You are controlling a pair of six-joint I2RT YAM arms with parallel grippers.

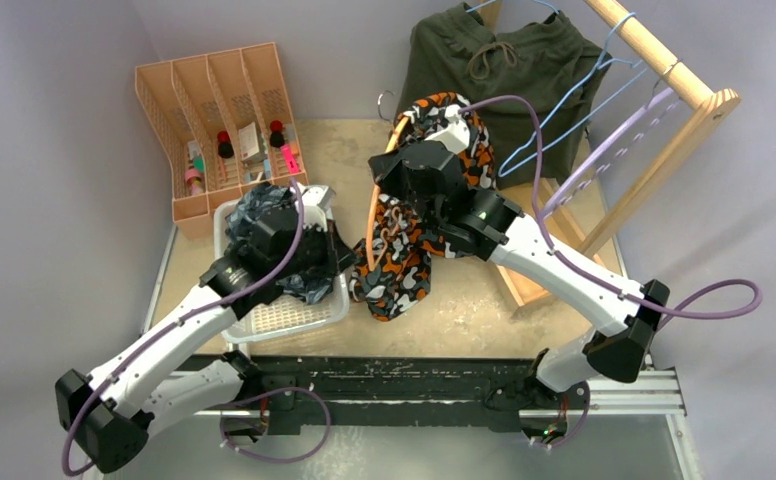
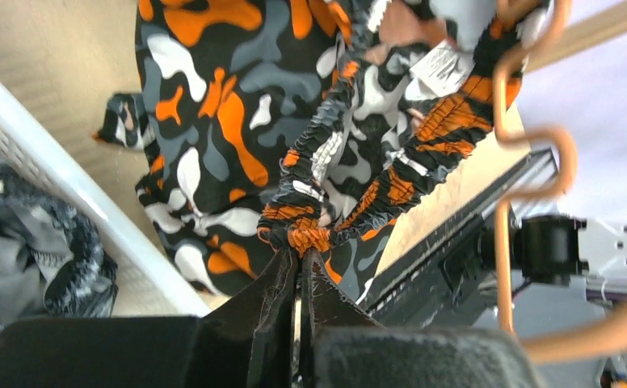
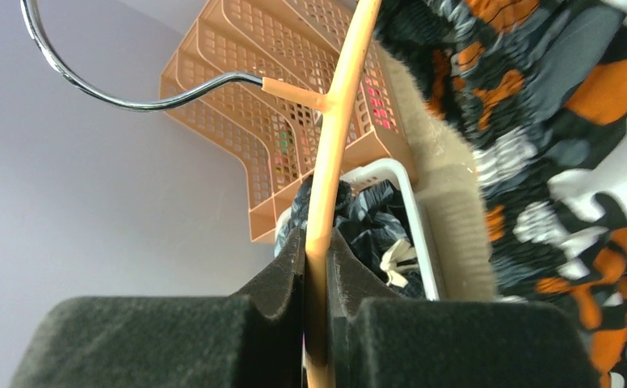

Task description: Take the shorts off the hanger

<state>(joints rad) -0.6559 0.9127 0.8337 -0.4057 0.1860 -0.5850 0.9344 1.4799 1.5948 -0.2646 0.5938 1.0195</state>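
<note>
The orange-black-white camouflage shorts (image 1: 404, 255) hang from an orange hanger (image 1: 371, 215) held above the table, with their lower part drooping onto the tabletop. My left gripper (image 1: 347, 262) is shut on the bunched elastic waistband of the shorts (image 2: 213, 105), pinched at the fingertips of the left gripper (image 2: 302, 249). My right gripper (image 1: 389, 170) is shut on the hanger. In the right wrist view the hanger (image 3: 338, 105) runs as a thin orange bar between the pads of the right gripper (image 3: 317, 242), with the shorts (image 3: 585, 121) to its right. An olive green pair (image 1: 494, 70) hangs on the rack.
A wooden rack (image 1: 664, 60) with blue hangers (image 1: 564, 110) stands at the back right. A white basket (image 1: 294, 315) at the left holds dark camouflage shorts (image 1: 264, 205). Behind it is an orange mesh organiser (image 1: 214, 110) with small items.
</note>
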